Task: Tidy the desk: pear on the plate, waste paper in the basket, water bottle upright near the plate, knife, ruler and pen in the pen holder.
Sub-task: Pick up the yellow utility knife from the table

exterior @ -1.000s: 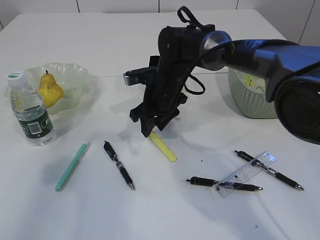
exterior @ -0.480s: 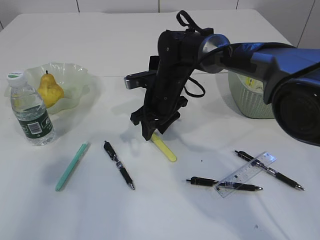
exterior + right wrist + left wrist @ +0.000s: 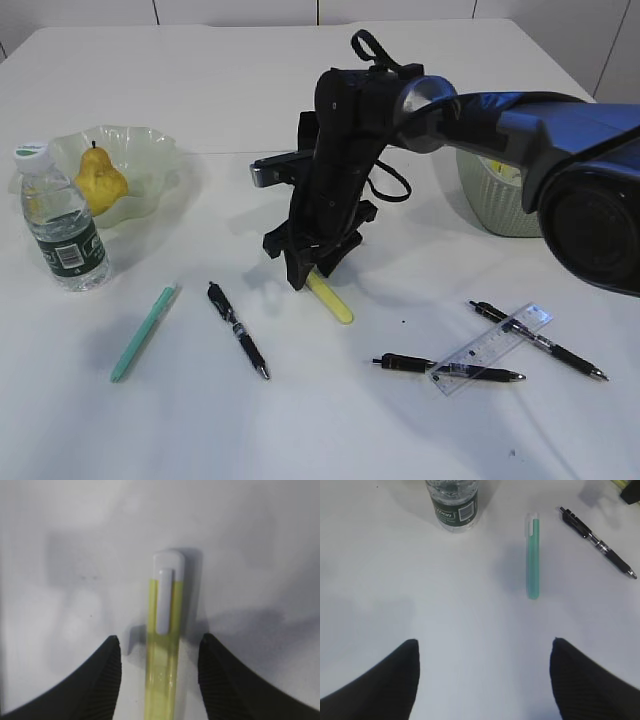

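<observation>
My right gripper point(image 3: 300, 278) point(image 3: 160, 637) stands open, pointing down, its fingers straddling a yellow pen-shaped stick point(image 3: 333, 300) point(image 3: 164, 645) with a white clip; neither pad touches it. My left gripper point(image 3: 484, 642) hangs open over bare desk point(image 3: 300, 430), nothing between its fingers. The pear point(image 3: 98, 180) lies on the wavy plate point(image 3: 150, 150). The water bottle point(image 3: 60, 225) point(image 3: 452, 502) stands upright beside it. The ruler point(image 3: 495, 347) rests across a black pen point(image 3: 450, 368). Yellow scraps point(image 3: 505, 168) show inside the basket point(image 3: 500, 205). The pen holder is hidden.
A green capped pen point(image 3: 142, 332) point(image 3: 533, 555) and a black pen point(image 3: 238, 330) point(image 3: 597, 542) lie left of the right gripper. Another black pen point(image 3: 540, 340) lies by the ruler. The right arm point(image 3: 520, 120) crosses in front of the basket.
The right gripper has sunk a little and shifted slightly right, closing in on the yellow stick. Nothing on the desk has moved.
</observation>
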{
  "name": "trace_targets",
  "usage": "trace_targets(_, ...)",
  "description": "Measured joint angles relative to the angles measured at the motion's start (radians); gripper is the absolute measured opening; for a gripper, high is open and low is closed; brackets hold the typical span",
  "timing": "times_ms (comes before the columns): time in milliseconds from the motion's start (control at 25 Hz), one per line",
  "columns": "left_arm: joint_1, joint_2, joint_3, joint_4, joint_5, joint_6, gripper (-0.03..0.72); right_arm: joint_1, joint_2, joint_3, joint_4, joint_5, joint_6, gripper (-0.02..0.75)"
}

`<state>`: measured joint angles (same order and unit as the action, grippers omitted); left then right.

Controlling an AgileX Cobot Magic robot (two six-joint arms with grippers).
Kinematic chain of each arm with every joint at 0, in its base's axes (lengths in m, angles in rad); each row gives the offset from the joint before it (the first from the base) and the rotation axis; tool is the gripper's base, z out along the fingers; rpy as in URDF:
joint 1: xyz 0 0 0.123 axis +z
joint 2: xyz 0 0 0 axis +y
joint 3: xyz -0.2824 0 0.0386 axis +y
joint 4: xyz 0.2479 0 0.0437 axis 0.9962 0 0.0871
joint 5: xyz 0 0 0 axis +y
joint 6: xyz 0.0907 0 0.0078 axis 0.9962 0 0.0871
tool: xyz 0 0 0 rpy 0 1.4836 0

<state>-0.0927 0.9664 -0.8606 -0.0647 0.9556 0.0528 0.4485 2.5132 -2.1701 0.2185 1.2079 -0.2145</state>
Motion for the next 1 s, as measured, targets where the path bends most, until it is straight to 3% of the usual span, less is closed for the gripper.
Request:
trace_targets(560, 0.000, 0.000, 0.000, 0.000, 0.002, 0.000, 0.531, 0.000, 0.000, -0.002, -0.013, 0.009, 0.002, 0.405)
trace_targets(1000, 0.000, 0.000, 0.000, 0.000, 0.005, 0.000, 0.520, 0.000, 0.000, -0.002, -0.035, 0.009, 0.002, 0.299)
